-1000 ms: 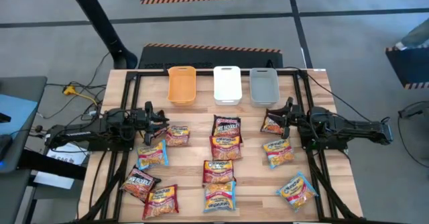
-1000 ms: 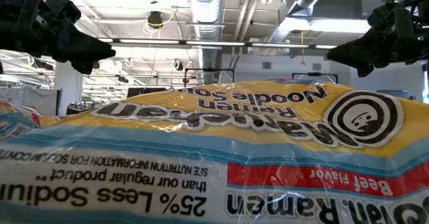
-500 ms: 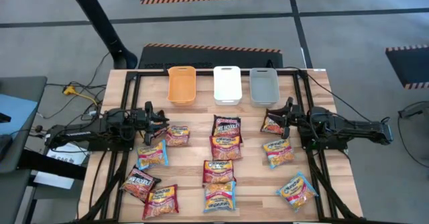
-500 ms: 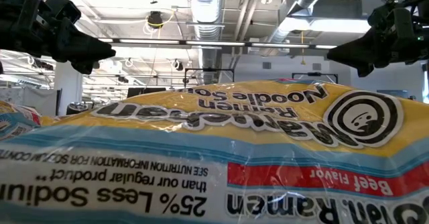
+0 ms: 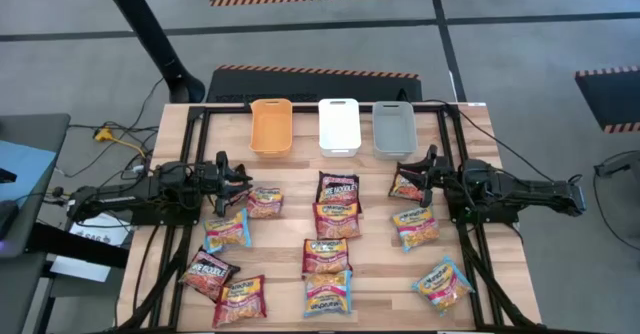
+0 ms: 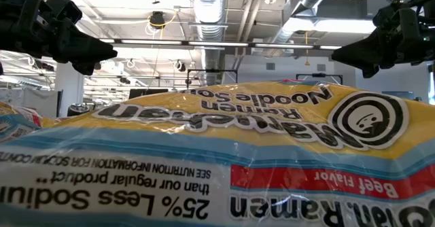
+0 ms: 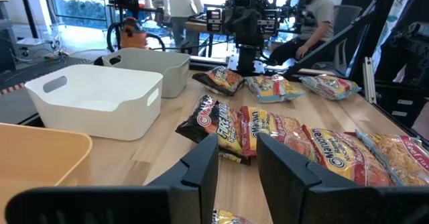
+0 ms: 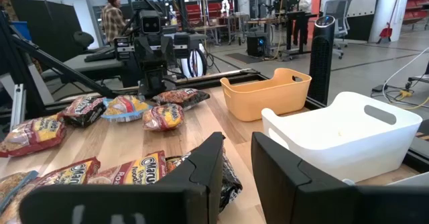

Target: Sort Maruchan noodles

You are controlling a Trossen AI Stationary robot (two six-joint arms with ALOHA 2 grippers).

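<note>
Three bins stand beyond scattered noodle packets, arms flanking.

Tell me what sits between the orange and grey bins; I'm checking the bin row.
The white bin sits between the orange bin and the grey bin, seen in the high view.

Three bins stand in a row behind the noodle packets scattered on the table.
</note>
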